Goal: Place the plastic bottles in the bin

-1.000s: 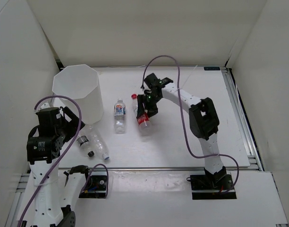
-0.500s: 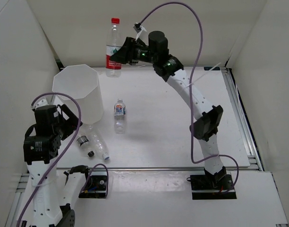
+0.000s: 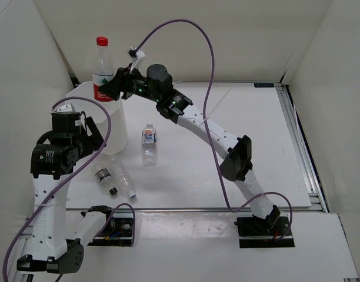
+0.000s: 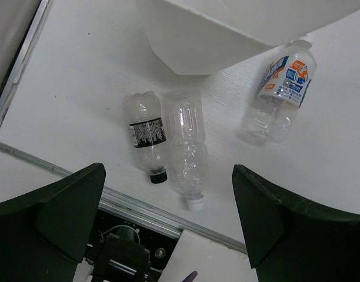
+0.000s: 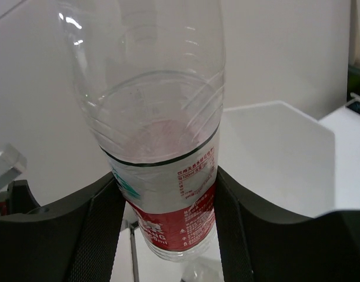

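Note:
My right gripper [image 3: 113,89] is shut on the red-capped, red-labelled plastic bottle [image 3: 102,71], holding it upright in the air over the bin [image 3: 116,130]. In the right wrist view both fingers press the bottle's label [image 5: 168,205], and the white bin [image 5: 274,158] shows below. Three more bottles lie on the table. One has a blue label [image 4: 281,93]. One has a black label and black cap [image 4: 146,136]. A clear one with a white cap [image 4: 186,147] lies against it. My left gripper [image 4: 168,171] hangs open above that pair, holding nothing.
The white table ends at a metal rail [image 4: 139,208] just near of the two bottles. White walls enclose the table at the back and sides. The bin stands at the back left, partly hidden by my left arm [image 3: 61,147].
My right arm lifted the red-labelled bottle off the table and carried it up and left, to over the bin. My left arm rose slightly; its gripper stayed open.

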`<state>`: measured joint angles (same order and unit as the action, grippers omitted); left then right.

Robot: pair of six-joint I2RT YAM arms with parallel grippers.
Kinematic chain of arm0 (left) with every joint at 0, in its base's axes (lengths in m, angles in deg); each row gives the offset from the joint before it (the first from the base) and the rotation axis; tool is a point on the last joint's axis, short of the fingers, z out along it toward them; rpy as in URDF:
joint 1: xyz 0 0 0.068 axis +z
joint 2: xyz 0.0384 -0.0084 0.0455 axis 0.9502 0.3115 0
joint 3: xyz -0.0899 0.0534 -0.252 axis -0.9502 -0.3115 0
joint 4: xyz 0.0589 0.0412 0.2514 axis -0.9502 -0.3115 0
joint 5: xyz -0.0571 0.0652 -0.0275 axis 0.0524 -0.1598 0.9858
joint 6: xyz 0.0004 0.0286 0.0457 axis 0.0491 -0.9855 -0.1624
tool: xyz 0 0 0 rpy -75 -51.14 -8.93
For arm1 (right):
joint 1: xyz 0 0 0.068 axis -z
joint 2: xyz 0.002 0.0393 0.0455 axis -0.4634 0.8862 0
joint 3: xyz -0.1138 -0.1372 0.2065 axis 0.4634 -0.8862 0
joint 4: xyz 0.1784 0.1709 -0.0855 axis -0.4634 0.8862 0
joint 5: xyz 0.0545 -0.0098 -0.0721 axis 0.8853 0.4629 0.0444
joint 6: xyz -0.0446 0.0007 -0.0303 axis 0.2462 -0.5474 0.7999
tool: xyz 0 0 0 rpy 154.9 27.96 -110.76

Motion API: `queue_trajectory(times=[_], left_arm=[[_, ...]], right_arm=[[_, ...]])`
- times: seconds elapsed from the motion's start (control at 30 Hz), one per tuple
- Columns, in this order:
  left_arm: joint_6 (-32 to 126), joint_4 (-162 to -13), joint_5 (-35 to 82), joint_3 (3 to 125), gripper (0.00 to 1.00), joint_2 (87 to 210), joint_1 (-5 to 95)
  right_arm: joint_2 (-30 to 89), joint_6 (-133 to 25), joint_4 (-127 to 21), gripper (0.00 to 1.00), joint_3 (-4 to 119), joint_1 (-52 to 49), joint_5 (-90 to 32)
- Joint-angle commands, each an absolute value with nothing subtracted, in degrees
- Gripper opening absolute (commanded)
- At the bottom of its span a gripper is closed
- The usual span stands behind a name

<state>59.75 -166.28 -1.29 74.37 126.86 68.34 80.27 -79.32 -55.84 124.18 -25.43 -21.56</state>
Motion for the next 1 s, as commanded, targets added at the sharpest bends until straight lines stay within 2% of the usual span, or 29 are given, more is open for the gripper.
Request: queue_trajectory(times=[0.0, 0.07, 0.1, 0.2, 0.37, 0.4, 0.43, 0.47, 0.5, 0.7, 0.77, 0.87, 0.97], left_arm=[[58.11, -168.54, -5.56, 77.19, 1.0, 127.04, 65.53], [57.59, -168.54, -6.27, 77.72, 1.0, 127.04, 64.74], [57.59, -168.54, -6.79, 77.72, 1.0, 127.04, 64.73], [57.59, -168.54, -7.32, 77.72, 1.0, 127.04, 64.2], [57.59, -168.54, -8.46, 78.77, 1.0, 125.91, 64.2], [58.2, -168.54, -8.46, 78.77, 1.0, 125.9, 64.2], [58.2, -168.54, -8.99, 78.77, 1.0, 125.29, 64.2], [58.2, -168.54, -9.51, 78.77, 1.0, 125.29, 64.2], [58.2, -168.54, -9.52, 78.25, 1.0, 125.29, 64.2], [61.79, -168.54, -11.28, 75.97, 1.0, 122.83, 64.2], [63.82, -167.93, -11.8, 73.6, 1.0, 121.51, 64.2], [67.16, -166.17, -11.19, 70.09, 1.0, 120.89, 64.2], [71.46, -166.17, -11.19, 67.01, 1.0, 119.75, 64.2]], right_arm=[[80.89, -74.99, -63.64, 0.42, 127.21, -25.39, -25.82], [81.42, -74.99, -63.64, 0.43, 127.21, -25.92, -25.82], [81.42, -74.99, -63.64, 0.51, 127.21, -26.44, -25.82], [82.74, -73.51, -61.81, 0.6, 126.5, -26.97, -25.82], [83.54, -71.57, -54.6, 0.57, 127.21, -26.97, -23.9], [82.57, -71.05, -53.9, 0.64, 126.51, -26.97, -23.89], [82.04, -71.04, -52.58, 0.75, 126.5, -26.97, -23.19], [81.34, -69.82, -51.61, 0.92, 126.5, -26.97, -24.58], [79.07, -67.37, -50.73, 1.0, 127.11, -27.58, -25.9], [61.84, -63.91, -46.7, 1.0, 118.6, -24.53, -39.95], [57.8, -67.6, -39.18, 1.0, 115.8, -22.15, -44.44], [54.45, -67.61, -28.54, 1.0, 110.96, -17.67, -44.46], [50.58, -67.61, -23.93, 0.95, 97.81, -16.08, -42.26]])
